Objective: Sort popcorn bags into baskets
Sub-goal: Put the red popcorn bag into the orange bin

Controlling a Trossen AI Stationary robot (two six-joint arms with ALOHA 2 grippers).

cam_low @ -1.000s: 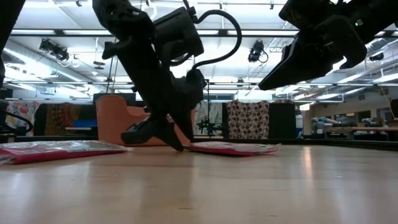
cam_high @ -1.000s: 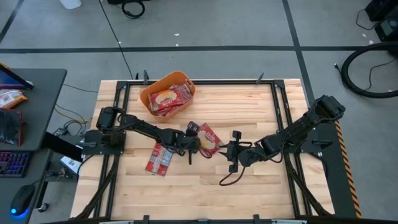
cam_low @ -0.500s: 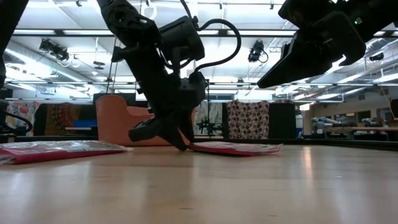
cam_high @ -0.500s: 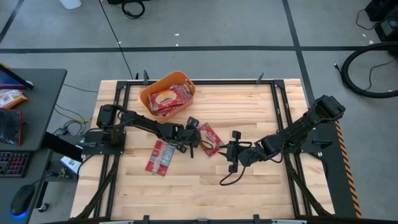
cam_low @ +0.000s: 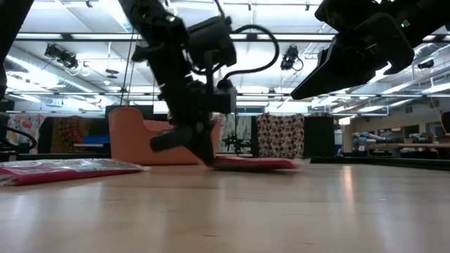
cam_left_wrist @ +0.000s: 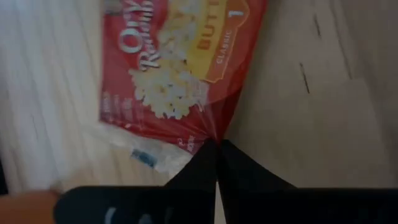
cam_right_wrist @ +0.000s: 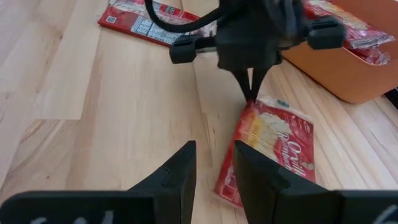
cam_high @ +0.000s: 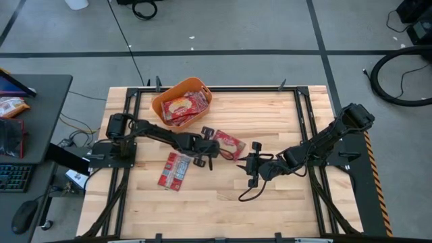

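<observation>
A red popcorn bag [cam_high: 229, 144] lies flat near the table's middle, and my left gripper [cam_high: 208, 147] is shut on its left end. My right gripper [cam_high: 251, 166] hovers open just right of and nearer than that bag, with nothing between its fingers [cam_right_wrist: 186, 168]. A second popcorn bag [cam_high: 174, 170] lies flat at the near left. The orange basket [cam_high: 159, 105] stands at the far left with several red bags inside. My left gripper pinches the bag's short end edge [cam_left_wrist: 208, 133], close to a corner, between its two fingertips [cam_right_wrist: 251, 93]. The fingers point down, slanting in from the table's left. The rest of the bag [cam_right_wrist: 273, 149] lies about flat on the table.
Black frame rails [cam_high: 300, 115] run along the table's sides. Bare wood [cam_high: 216, 202] spreads across the near half and the far right. A desk with a keyboard [cam_high: 13, 177] stands off the table's left.
My left gripper has shut on the bag's end and gone a little toward the table's far edge. The bag has slid and turned slightly with it. My right gripper has kept still.
</observation>
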